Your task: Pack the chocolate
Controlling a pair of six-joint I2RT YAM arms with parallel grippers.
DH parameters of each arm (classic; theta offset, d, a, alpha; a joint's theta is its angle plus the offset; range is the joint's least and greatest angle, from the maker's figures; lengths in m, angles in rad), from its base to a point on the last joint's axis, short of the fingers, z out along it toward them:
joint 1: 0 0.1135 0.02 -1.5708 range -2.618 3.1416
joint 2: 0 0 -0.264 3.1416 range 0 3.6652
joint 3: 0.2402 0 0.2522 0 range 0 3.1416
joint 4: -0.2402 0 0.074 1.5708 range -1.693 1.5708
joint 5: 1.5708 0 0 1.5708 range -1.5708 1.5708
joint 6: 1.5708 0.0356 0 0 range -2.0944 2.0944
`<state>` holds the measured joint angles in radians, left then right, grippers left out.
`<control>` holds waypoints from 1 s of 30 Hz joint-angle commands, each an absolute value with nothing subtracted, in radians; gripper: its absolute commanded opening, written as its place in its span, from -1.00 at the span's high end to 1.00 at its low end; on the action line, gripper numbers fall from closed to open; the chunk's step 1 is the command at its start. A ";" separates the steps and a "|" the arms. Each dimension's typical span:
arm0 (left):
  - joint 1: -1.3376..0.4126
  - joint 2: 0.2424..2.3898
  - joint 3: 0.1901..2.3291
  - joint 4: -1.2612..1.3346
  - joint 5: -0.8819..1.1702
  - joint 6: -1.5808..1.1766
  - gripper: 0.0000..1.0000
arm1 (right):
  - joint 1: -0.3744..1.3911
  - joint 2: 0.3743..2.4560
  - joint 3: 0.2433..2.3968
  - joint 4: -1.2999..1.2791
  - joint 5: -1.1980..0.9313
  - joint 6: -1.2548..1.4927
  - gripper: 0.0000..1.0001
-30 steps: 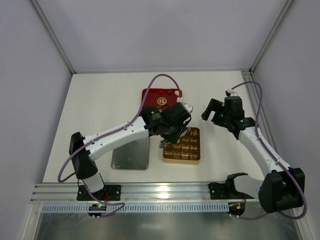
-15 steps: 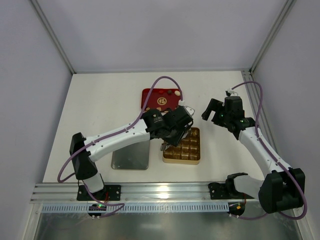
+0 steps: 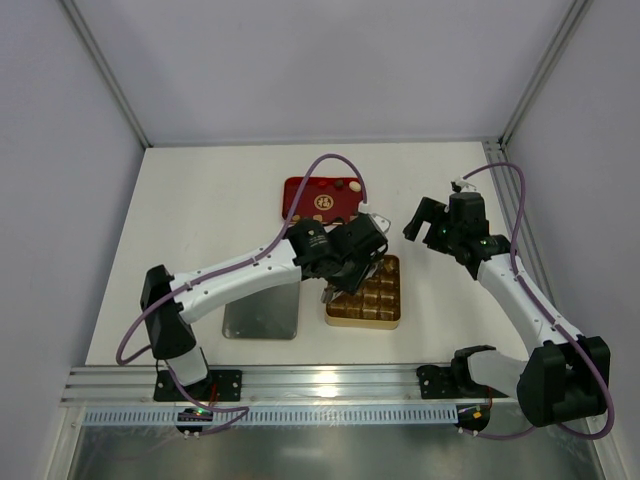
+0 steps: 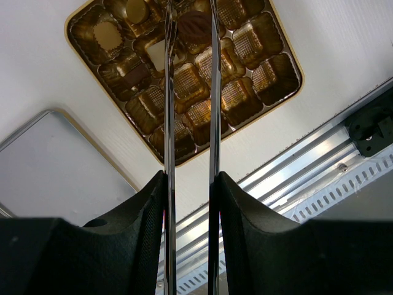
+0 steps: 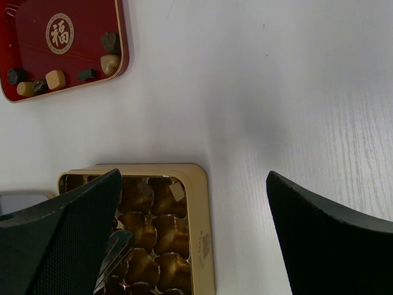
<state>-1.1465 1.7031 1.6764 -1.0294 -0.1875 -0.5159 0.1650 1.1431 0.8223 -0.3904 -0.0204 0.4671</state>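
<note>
My left gripper (image 3: 335, 284) carries two long thin metal blades. In the left wrist view (image 4: 191, 7) they are apart above a dark oval chocolate piece (image 4: 195, 26), lying in the gold tray (image 4: 288, 92). A few compartments hold pieces, among them a light round one (image 4: 107, 37) and a dark square one (image 4: 138, 74). The gold tray (image 3: 363, 322) lies at mid-table. The red tray (image 3: 300, 190) behind it holds several loose chocolates (image 3: 340, 186), also seen in the right wrist view (image 5: 55, 78). My right gripper (image 3: 426, 230) is open and empty, above the table to the right of the gold tray (image 5: 206, 246).
A grey metal plate (image 3: 260, 312) lies flat left of the gold tray and shows in the left wrist view (image 4: 49, 166). An aluminium rail (image 3: 320, 380) runs along the near edge. White walls enclose the table on three sides.
My left gripper has barely moved and is still over the gold tray. The right arm has not moved.
</note>
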 commanded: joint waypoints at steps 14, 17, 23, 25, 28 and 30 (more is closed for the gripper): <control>-1.155 1.733 1.674 -0.986 -0.186 -0.514 0.25 | 0.170 1.112 0.827 -0.380 -0.005 0.462 -1.00; -1.155 1.735 1.677 -0.985 -0.184 -0.512 0.23 | 0.169 1.114 0.830 -0.382 -0.005 0.462 -0.99; -1.155 1.736 1.686 -0.986 -0.184 -0.511 0.19 | 0.170 1.114 0.830 -0.379 -0.005 0.463 -1.00; -1.157 1.738 1.690 -0.988 -0.184 -0.509 0.17 | 0.169 1.115 0.830 -0.379 -0.005 0.462 -1.00; -1.155 1.736 1.697 -0.992 -0.184 -0.509 0.15 | 0.170 1.118 0.828 -0.377 -0.005 0.462 -1.00; -1.155 1.736 1.697 -0.992 -0.184 -0.508 0.15 | 0.170 1.118 0.828 -0.377 -0.005 0.462 -0.99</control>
<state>-1.1500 1.7405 1.6714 -1.0218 -0.1841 -0.5152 0.1650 1.1431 0.8223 -0.3904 -0.0204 0.4667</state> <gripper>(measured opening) 0.427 0.996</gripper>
